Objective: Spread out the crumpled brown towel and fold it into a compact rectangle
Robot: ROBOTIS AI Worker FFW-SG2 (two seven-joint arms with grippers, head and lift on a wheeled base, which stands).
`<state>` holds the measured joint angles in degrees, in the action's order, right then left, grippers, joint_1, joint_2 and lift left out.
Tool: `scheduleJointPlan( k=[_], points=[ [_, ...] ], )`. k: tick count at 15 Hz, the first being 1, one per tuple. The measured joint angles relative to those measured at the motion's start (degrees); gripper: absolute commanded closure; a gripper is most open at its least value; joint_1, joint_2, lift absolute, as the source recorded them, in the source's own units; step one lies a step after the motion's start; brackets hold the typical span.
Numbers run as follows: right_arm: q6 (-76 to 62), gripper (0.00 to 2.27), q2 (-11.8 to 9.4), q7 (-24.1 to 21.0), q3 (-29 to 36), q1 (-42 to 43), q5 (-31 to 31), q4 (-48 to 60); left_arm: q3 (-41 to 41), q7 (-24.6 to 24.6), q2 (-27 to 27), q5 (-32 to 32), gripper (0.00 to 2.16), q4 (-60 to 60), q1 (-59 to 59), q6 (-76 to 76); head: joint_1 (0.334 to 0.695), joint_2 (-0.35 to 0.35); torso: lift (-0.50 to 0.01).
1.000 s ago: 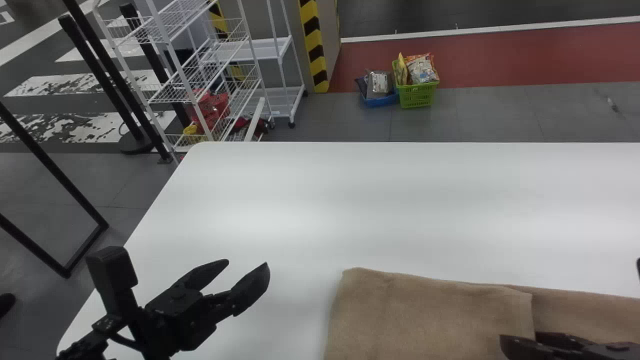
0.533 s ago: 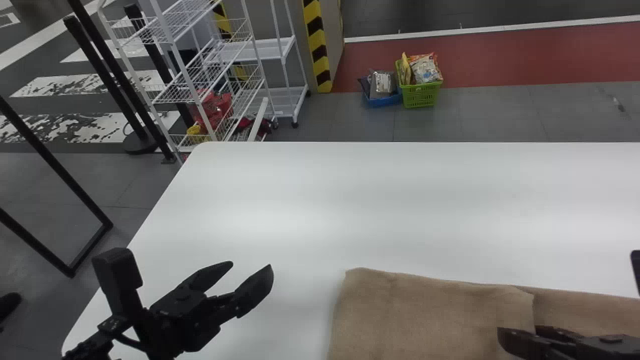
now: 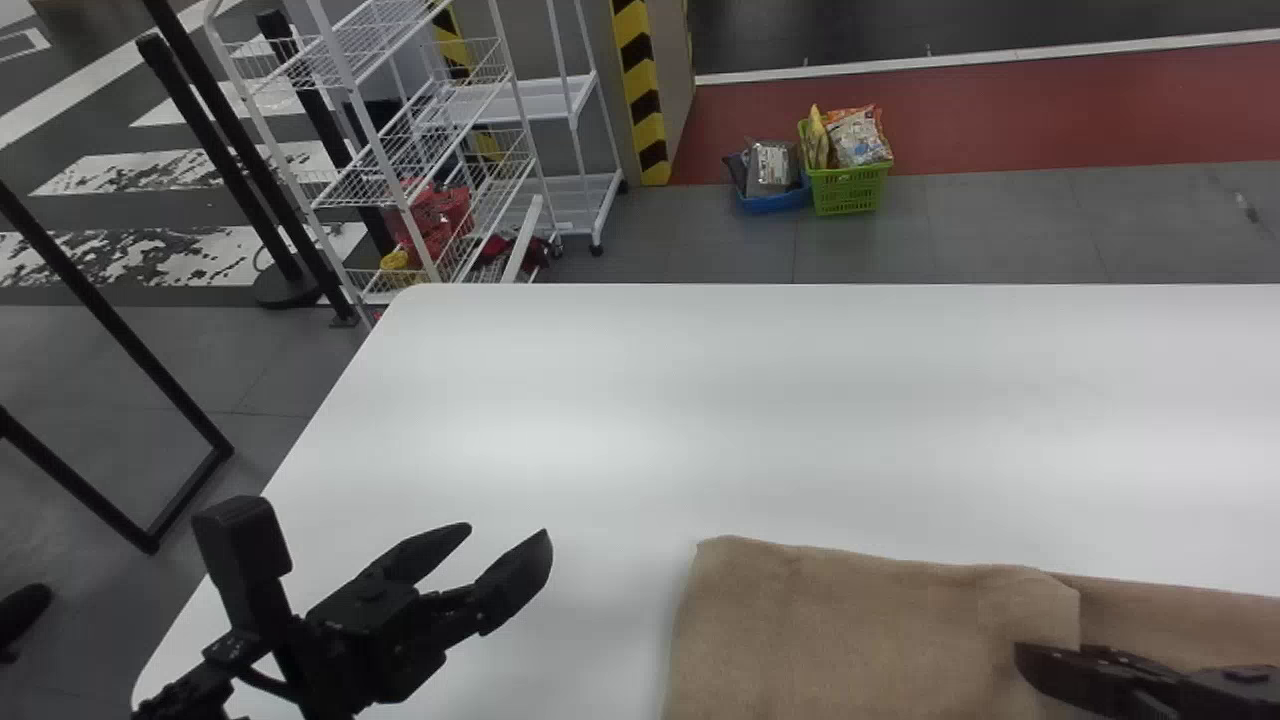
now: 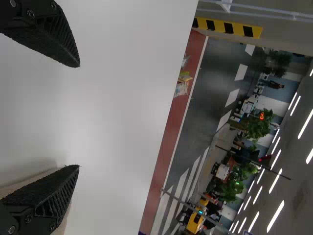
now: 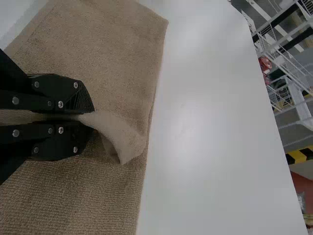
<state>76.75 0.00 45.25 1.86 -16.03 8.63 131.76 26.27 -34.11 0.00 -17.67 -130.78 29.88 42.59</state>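
Because right end effector [image 5: 91, 117], nearly closed, pinched flap [image 5: 124, 138] of brown towel [image 3: 850, 630] lying part-folded on bench [image 3: 700, 420], uneven pull risked skewing fold or dragging lower layer [image 5: 73, 196] along. Left end effector [image 3: 508, 534] hung over bench, wide open, empty.

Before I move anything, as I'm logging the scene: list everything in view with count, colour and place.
Towel: one, brown, partly folded over, on the table
Table: one, white, under the towel
Rack: at least one, white, floor beyond the table
Pillar stripes: yellow and black, behind the rack
Basket: one, green, far floor
Bin: one, blue, beside the basket
Packets: several, mixed colours, in both
Poles: several, black, left floor
Left gripper: one, black, left of the towel
Right gripper: one, black, pinching towel
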Motion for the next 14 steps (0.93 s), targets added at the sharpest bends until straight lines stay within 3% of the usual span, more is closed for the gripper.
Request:
scheduleJointPlan(
  k=[14],
  points=[
    [5.99,1.06,0.00,1.73,12.81,-2.10,-8.42,7.41,0.01,-0.09,0.00,0.09,0.08,0.45,-0.09,-0.09,0.695,0.173,-0.127]
  ],
)
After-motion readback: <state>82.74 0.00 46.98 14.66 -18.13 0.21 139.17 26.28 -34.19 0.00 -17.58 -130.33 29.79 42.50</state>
